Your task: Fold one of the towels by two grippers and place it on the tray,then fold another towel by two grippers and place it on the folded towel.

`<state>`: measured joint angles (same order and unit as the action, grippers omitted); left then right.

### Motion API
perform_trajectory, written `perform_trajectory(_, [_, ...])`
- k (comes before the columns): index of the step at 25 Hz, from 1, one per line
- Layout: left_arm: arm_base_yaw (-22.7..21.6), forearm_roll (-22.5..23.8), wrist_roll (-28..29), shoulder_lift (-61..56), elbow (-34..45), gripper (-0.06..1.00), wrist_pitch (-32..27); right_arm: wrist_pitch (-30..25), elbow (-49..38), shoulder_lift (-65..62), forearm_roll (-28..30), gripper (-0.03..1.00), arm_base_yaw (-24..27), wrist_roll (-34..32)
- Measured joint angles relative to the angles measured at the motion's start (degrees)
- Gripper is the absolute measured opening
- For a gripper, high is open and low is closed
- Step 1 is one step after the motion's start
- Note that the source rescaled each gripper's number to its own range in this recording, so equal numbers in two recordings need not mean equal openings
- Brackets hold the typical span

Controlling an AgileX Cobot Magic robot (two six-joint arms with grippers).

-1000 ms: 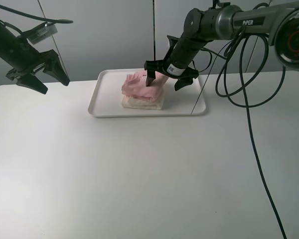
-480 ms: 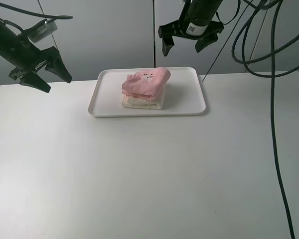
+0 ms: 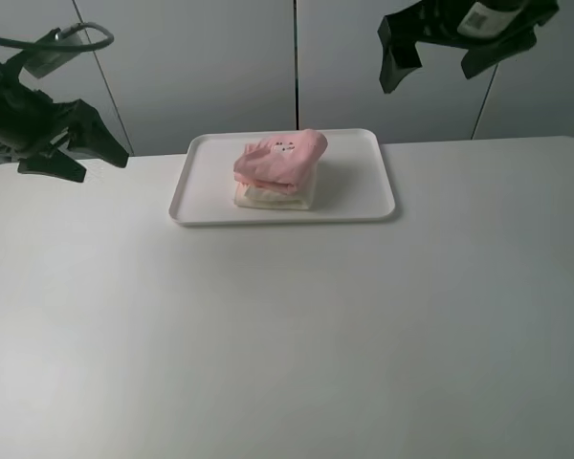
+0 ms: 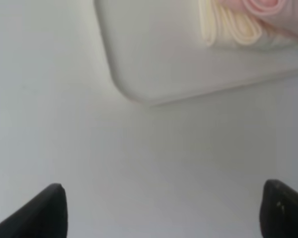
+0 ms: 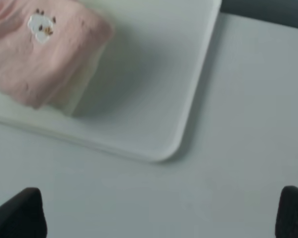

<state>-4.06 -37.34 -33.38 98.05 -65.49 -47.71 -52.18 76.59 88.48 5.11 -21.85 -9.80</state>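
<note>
Two folded towels sit stacked on one tray, and both claws hang empty above a wide white bench (image 3: 268, 335). The flat white rectangular plastic tray (image 3: 364, 196) with rounded corners lies at the far middle of the bench, its long axis running side to side. On its middle rests the cream-white folded terry towel (image 3: 268, 197), and directly on top of that lies the light pink folded terry towel (image 3: 279, 159), a small embroidered patch on its upper face. The pink one overhangs the cream one slightly and looks a little lumpy, and it sits askew on it.

The left black two-fingered claw (image 3: 75, 151) hovers off the tray's left end, fingers spread wide with nothing between them. The right black claw (image 3: 454, 53) is raised high behind the tray's right end, equally wide and empty. The stack lies between them, somewhat nearer the right claw sideways, though that one is well above it.

By the look of it, both placements are done, and only backing the arms away remains.
</note>
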Motion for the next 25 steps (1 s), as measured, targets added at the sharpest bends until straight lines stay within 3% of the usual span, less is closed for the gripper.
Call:
perform_trajectory(4, [0.00,0.00,-0.72,-11.01,7.49,1.00,3.50,0.55,-14.10,-16.42,0.67,1.00,0.00,0.00])
perform_trajectory(9, [0.00,1.88,-0.03,-24.81,10.91,1.00,1.70,-1.82,-25.09,-33.52,1.14,1.00,0.00,-0.06])
perform_trajectory(16, [0.00,12.08,7.58,-43.05,16.64,1.00,-2.62,-9.16,-31.86,-53.07,1.14,1.00,0.00,0.07])
perform_trajectory(25, [0.00,15.02,13.01,-64.13,25.72,1.00,-9.75,-13.25,-37.69,-67.54,1.14,1.00,0.00,0.49])
